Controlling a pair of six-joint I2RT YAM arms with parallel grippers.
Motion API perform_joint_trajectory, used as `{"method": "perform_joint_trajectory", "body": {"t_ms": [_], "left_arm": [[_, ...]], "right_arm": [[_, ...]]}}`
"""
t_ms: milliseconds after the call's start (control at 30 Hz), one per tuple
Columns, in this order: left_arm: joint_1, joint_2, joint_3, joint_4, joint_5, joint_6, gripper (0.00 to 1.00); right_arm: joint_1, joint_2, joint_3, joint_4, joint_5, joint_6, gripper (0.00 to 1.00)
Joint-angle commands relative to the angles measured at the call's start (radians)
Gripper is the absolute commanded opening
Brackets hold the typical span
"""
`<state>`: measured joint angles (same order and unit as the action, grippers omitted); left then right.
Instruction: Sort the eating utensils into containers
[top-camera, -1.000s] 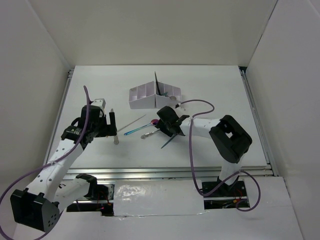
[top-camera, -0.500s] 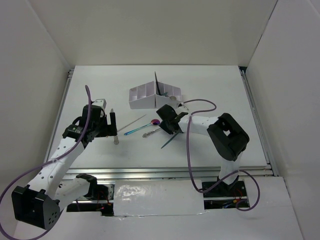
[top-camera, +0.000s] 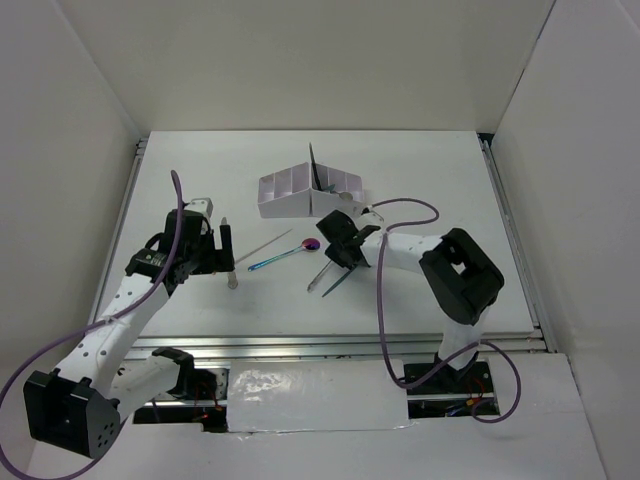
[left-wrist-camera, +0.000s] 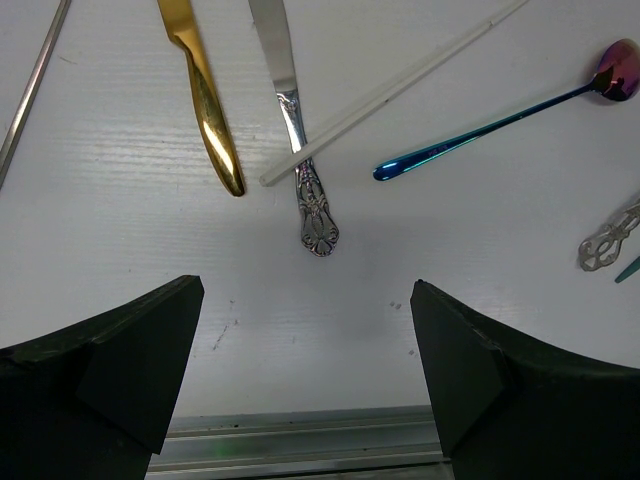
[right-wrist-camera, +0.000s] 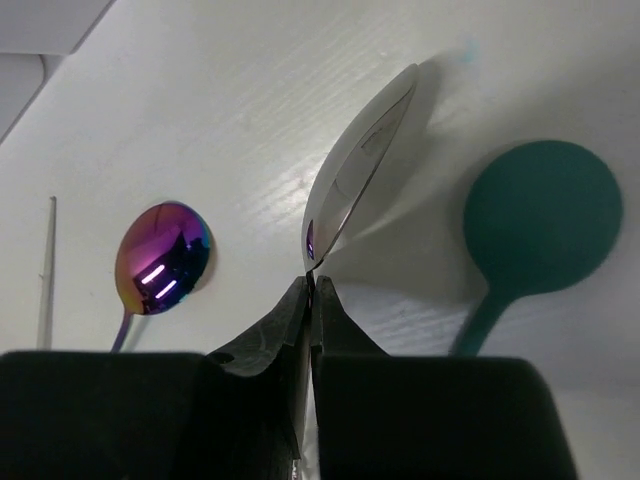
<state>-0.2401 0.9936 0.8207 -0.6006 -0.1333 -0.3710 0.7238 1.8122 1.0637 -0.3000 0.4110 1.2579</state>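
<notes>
Cutlery lies scattered on a white tabletop (top-camera: 440, 180) in the overhead view, in front of a white rectangular divided organizer box (top-camera: 295, 197). A black knife (top-camera: 315, 168) stands upright in one of the box's compartments. The left gripper (top-camera: 226, 246) hovers with its jaws spread wide, holding nothing, near a thin silver stick (top-camera: 265, 245). The right gripper (top-camera: 338, 245), just in front of the box, is pinched onto a silver spoon (top-camera: 318, 280). That spoon's handle slants toward the near edge beside a teal spoon (top-camera: 340, 280). An iridescent purple-blue spoon (top-camera: 285, 256) lies between the two arms.

From the left wrist, the two black fingers (left-wrist-camera: 120, 370) stand far apart over bare table. Beyond them lie a gold-handled piece (left-wrist-camera: 205, 100) and a silver knife with an ornate handle (left-wrist-camera: 305, 170), with the stick crossing the knife.

From the right wrist, the fingers are closed on the silver spoon's neck, its bowl tilted up on edge. The iridescent bowl lies to its left and the round teal bowl to its right.
</notes>
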Motion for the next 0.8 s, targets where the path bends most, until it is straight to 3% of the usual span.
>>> {"method": "perform_joint_trajectory", "body": {"t_ms": [0, 267, 533, 667, 767], "left_arm": [[-0.004, 0.005, 0.011, 0.009, 0.001, -0.003, 0.99], [-0.004, 0.007, 0.011, 0.012, 0.009, -0.008, 0.99], [-0.004, 0.013, 0.015, 0.01, 0.012, -0.011, 0.99], [-0.004, 0.002, 0.014, 0.01, 0.0, -0.022, 0.99], [-0.004, -0.001, 0.011, 0.013, 0.001, -0.031, 0.99]], "right_arm": [[-0.007, -0.077, -0.041, -0.056, 0.063, -0.026, 0.03], [-0.004, -0.257, -0.13, -0.021, 0.066, -0.072, 0.0], [-0.014, -0.442, -0.067, -0.071, 0.161, -0.247, 0.0], [-0.011, -0.499, 0.005, -0.018, 0.271, -0.473, 0.0], [-0.012, -0.493, 0.068, 0.135, 0.328, -0.697, 0.0]]}}
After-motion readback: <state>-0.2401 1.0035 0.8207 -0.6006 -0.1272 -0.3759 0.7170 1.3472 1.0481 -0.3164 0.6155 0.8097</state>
